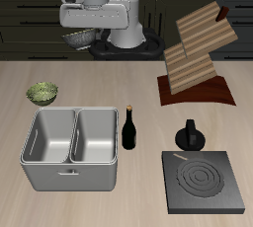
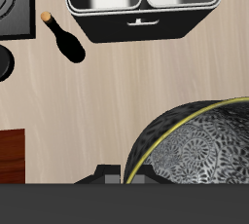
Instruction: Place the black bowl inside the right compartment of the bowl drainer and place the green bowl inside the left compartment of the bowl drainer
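The black bowl [image 1: 77,40] hangs high in the air near the table's back, with my gripper [image 1: 89,32] shut on its rim. The wrist view shows the same speckled bowl [image 2: 199,148] close up, with my gripper [image 2: 124,174] at its edge. The green bowl [image 1: 42,93] sits on the table just behind the bowl drainer [image 1: 35,162]. The bowl drainer [image 2: 141,23] has nothing in either basin. It lies well below and ahead of the held bowl.
A dark bottle [image 1: 129,129] stands right beside the drainer. A low, round black object with an upright handle and a flat black stove plate [image 1: 205,182] are farther along the table's front. A wooden rack [image 1: 198,53] stands at the back.
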Motion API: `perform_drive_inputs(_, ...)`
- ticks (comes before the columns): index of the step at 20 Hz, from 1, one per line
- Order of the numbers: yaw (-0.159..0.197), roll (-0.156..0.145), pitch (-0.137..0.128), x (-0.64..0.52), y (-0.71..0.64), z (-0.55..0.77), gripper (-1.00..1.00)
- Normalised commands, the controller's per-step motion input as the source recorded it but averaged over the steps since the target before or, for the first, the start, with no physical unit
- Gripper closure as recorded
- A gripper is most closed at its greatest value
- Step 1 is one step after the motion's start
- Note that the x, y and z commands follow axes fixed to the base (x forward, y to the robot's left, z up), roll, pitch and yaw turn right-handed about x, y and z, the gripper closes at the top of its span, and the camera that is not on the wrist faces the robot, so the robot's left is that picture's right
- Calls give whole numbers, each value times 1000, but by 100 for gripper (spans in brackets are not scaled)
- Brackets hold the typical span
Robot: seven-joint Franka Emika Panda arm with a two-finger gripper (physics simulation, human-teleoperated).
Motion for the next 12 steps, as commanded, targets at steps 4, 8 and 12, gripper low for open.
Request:
perform_drive_inputs(4, 8, -59, 24, 439, -172, 58, 100)
perform_drive_inputs(8, 11, -47, 6, 360, -198, 101, 100)
perform_drive_inputs(12, -9, -12, 11, 388, -169, 125, 100)
